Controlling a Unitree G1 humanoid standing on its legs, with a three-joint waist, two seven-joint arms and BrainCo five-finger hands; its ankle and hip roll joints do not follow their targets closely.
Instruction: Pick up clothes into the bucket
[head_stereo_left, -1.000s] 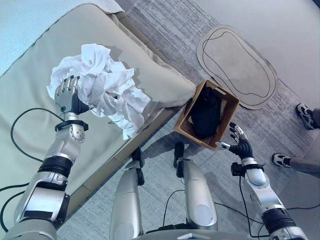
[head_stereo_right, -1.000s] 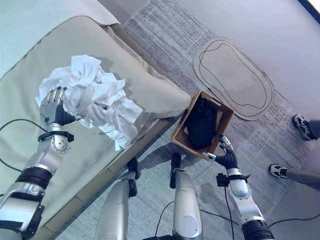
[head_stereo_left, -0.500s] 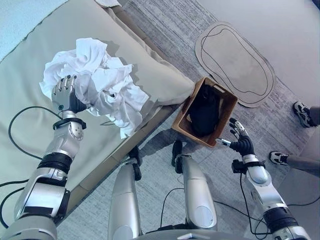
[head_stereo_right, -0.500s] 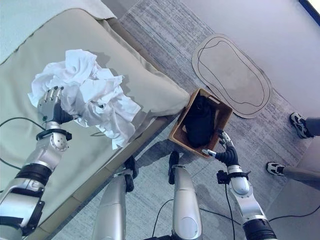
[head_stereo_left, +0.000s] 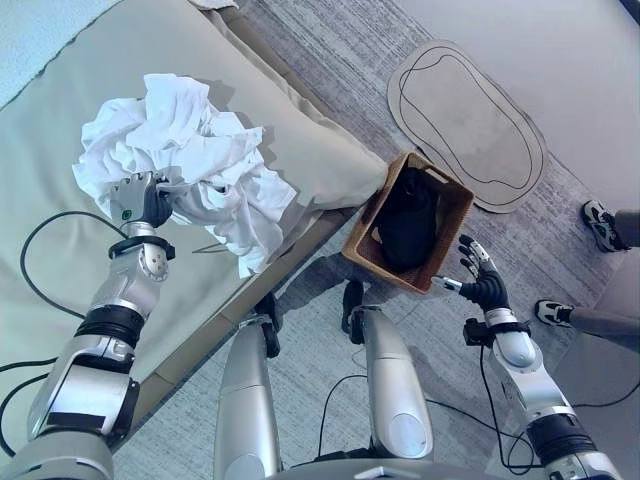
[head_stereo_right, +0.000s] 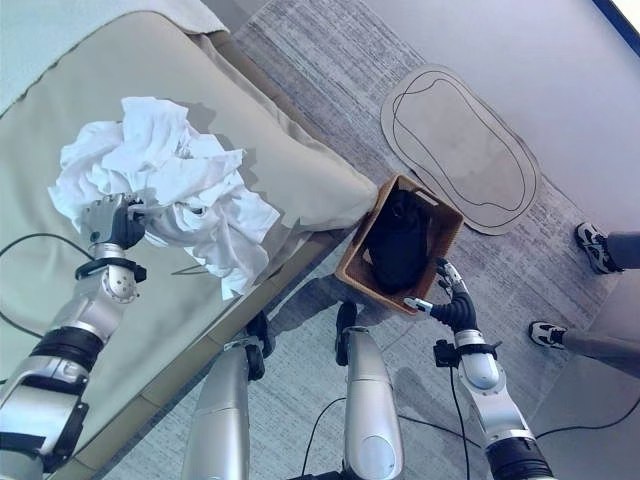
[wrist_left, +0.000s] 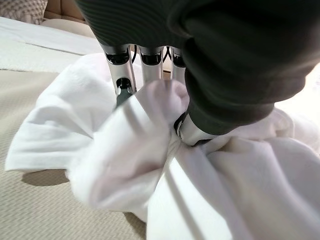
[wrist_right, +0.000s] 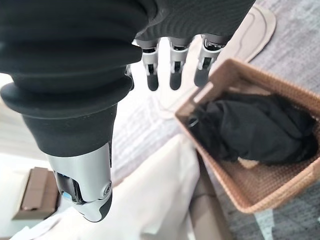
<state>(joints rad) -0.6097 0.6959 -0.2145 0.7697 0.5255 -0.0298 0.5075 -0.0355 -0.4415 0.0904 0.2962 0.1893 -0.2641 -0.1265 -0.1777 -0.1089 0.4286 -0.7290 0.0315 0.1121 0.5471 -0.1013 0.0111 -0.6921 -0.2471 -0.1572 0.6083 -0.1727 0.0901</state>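
White cloth (head_stereo_left: 185, 150) bunched in a crumpled heap on the beige bed (head_stereo_left: 60, 240), near its edge, one corner hanging toward the floor. Left hand (head_stereo_left: 140, 200) at the heap's near side, fingers (wrist_left: 121, 82) and thumb curled into the fabric, pinching a fold. Woven basket (head_stereo_left: 450, 232) down on the grey rug (head_stereo_left: 330, 60), just beside the bed's corner, well apart from the white cloth. Dark cloth (head_stereo_left: 408, 222) already inside the basket. Right hand (head_stereo_left: 482, 285) near the basket's outer rim, not touching it, fingers (wrist_right: 172, 70) straight and spread, holding nothing. Oval mat (head_stereo_left: 470, 125) on the rug beyond the basket. Person's shoes (head_stereo_left: 598, 222) at the far right, on the floor.
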